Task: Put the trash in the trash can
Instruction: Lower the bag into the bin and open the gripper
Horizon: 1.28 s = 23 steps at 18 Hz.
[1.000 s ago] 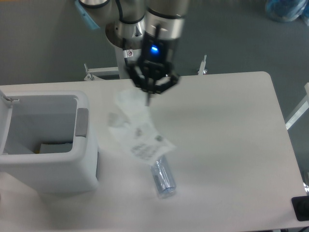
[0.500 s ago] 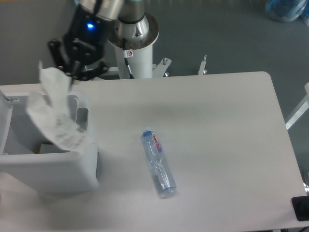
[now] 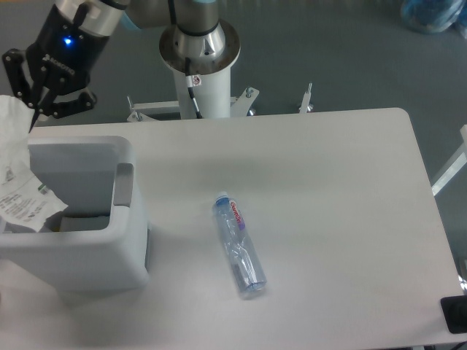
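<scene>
My gripper point(image 3: 31, 122) is above the far left side of the white trash can point(image 3: 87, 259). It is shut on the top of the white plastic bag point(image 3: 20, 186) with the dark print. The bag hangs down from the fingers over the can's left part, its lower end above the opening. The slim clear bottle point(image 3: 239, 244) with a red-pink label lies on its side on the white table point(image 3: 328, 189), right of the can and well away from the gripper.
The arm's white pedestal point(image 3: 201, 58) stands behind the table's far edge. A blue bag point(image 3: 432, 14) lies on the floor at the top right. A dark object point(image 3: 455, 315) sits at the table's front right corner.
The gripper carried the bag from the table's middle leftward to over the trash can, and the bag's lower end now hangs above it. The bottle, once partly covered, lies uncovered and unmoved.
</scene>
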Available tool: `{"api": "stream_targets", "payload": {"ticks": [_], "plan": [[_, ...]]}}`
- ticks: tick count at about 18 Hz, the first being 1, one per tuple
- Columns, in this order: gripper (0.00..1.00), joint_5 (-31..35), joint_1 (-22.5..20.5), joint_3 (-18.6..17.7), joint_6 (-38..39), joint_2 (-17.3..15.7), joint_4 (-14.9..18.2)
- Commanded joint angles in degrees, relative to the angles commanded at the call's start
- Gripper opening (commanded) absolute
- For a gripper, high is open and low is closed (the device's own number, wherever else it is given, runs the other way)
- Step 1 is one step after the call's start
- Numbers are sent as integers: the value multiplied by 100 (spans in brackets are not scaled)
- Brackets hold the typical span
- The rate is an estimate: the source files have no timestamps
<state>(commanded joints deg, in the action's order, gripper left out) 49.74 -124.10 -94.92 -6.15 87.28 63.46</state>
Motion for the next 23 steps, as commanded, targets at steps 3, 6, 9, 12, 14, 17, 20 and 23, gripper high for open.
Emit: {"api": "stream_targets", "payload": {"ticks": [3,6,9,12,14,17,20,23], "plan": [[0,35,0,-88,9,0,105],[0,62,-9,-150,26,-18,123],[0,342,0,-150,62,79,114],[0,422,-9,-62,97,316,106],[0,536,-9,-36,114,421,97],[0,597,-9,-18,272,527,88],[0,729,-9,-44,281,545,88],[0,738,-9,-53,272,536,88]]}}
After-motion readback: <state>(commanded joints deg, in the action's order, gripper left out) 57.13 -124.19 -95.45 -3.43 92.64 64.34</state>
